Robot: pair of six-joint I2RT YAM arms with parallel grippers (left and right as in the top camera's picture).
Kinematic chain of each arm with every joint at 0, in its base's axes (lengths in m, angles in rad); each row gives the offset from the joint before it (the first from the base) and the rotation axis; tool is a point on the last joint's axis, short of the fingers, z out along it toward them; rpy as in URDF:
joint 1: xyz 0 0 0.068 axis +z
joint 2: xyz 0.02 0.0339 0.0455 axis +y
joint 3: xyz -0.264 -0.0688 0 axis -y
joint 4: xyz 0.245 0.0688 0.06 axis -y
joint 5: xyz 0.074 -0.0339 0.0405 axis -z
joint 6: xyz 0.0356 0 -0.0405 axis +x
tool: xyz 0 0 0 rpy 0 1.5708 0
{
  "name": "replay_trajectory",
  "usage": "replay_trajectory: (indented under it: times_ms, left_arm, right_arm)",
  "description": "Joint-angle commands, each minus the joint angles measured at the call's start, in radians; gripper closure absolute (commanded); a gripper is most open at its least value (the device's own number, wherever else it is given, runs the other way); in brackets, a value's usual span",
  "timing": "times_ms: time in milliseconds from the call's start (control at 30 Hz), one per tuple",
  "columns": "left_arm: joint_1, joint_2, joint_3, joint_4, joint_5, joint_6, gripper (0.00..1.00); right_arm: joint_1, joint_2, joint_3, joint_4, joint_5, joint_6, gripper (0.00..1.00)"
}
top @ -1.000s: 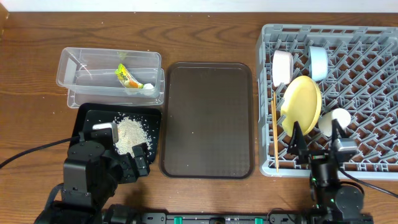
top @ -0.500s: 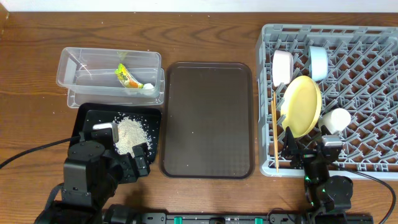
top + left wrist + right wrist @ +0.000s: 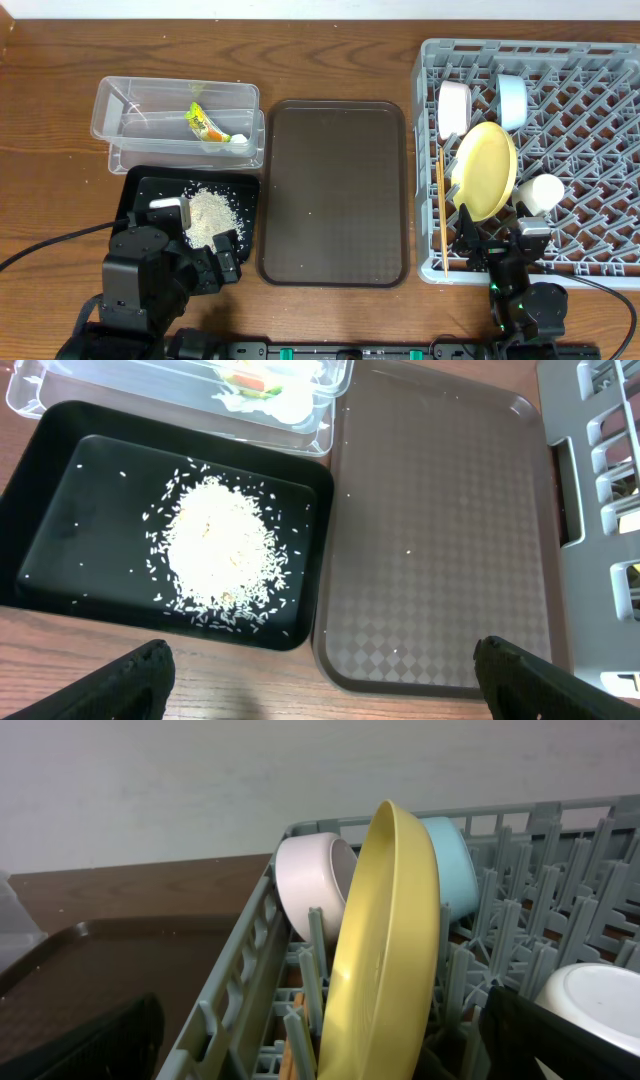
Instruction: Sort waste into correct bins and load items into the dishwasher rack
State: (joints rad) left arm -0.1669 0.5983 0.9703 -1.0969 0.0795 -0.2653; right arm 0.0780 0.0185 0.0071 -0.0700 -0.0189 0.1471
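Note:
The grey rack (image 3: pixel 600 120) holds the yellow plate (image 3: pixel 486 170) on edge, the pinkish-white bowl (image 3: pixel 453 108), the light blue bowl (image 3: pixel 512 100), the pale cup (image 3: pixel 540 192) and the chopsticks (image 3: pixel 440 205) along its left wall. The wrapper (image 3: pixel 204 122) lies in the clear box (image 3: pixel 130 110). The rice (image 3: pixel 212 213) lies in the black tray (image 3: pixel 140 185). My left gripper (image 3: pixel 195 245) is open and empty near the black tray's front edge. My right gripper (image 3: pixel 497 240) is open and empty at the rack's front edge, facing the plate (image 3: pixel 390 950).
The dark brown serving tray (image 3: pixel 335 190) lies between the bins and the rack, with a few rice grains on it (image 3: pixel 440 540). Bare wooden table (image 3: pixel 50 200) lies left of the bins.
My right gripper has moved down at the rack's front edge, beside the cup. The left arm has not moved.

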Motion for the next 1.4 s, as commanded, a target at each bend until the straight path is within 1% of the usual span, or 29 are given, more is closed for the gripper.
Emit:
replay_trajectory:
  times_ms: [0, 67, 133, 233, 300, 433, 600, 700, 800, 933, 1000, 1033, 1100, 1367]
  left_arm:
    - [-0.004, -0.005, -0.005, -0.001, 0.003, -0.009, 0.02]
    - [-0.004, -0.005, -0.005, -0.001, -0.004, -0.002, 0.02]
    - [-0.004, -0.017, -0.01, -0.011, -0.039, 0.036, 0.02]
    - [0.007, -0.074, -0.061, 0.052, -0.04, 0.103, 0.02]
    - [0.022, -0.133, -0.139, 0.131, -0.04, 0.139, 0.02]
    - [0.043, -0.27, -0.344, 0.29, -0.043, 0.142, 0.02]
    - [0.045, -0.435, -0.611, 0.561, -0.043, 0.142, 0.02]
    - [0.045, -0.504, -0.729, 0.721, -0.043, 0.148, 0.02]
    - [0.045, -0.547, -0.82, 0.879, -0.043, 0.196, 0.02]
    - [0.045, -0.567, -0.912, 1.065, -0.043, 0.318, 0.02]
    - [0.045, -0.576, -0.943, 1.082, -0.043, 0.353, 0.02]
    - [0.045, -0.584, -0.96, 1.08, -0.043, 0.355, 0.02]
    - [0.045, -0.597, -0.966, 1.024, -0.043, 0.355, 0.02]
    - [0.046, -0.596, -0.966, 1.027, -0.065, 0.355, 0.02]
  right_arm:
    - [0.014, -0.006, -0.001, -0.004, 0.0, -0.018, 0.01]
    - [0.014, -0.006, -0.001, -0.005, 0.0, -0.018, 0.01]
    - [0.014, -0.006, -0.001, -0.005, 0.0, -0.018, 0.01]
    - [0.014, -0.006, -0.001, -0.004, 0.0, -0.018, 0.01]
    - [0.014, -0.006, -0.001, -0.004, 0.0, -0.018, 0.01]
    - [0.014, -0.006, -0.001, -0.004, 0.0, -0.018, 0.01]
    - [0.014, -0.006, -0.001, -0.004, 0.0, -0.017, 0.01]
    - [0.014, -0.006, -0.001, -0.004, 0.0, -0.018, 0.01]
    - [0.014, -0.006, -0.001, -0.004, 0.0, -0.018, 0.01]
    - [0.014, -0.006, -0.001, -0.004, 0.0, -0.018, 0.01]
    - [0.014, -0.006, -0.001, -0.004, 0.0, -0.018, 0.01]
    - [0.014, -0.006, -0.001, -0.005, 0.0, -0.018, 0.01]
    - [0.014, -0.006, -0.001, -0.004, 0.0, -0.018, 0.01]
    - [0.014, -0.006, -0.001, -0.004, 0.0, -0.018, 0.01]
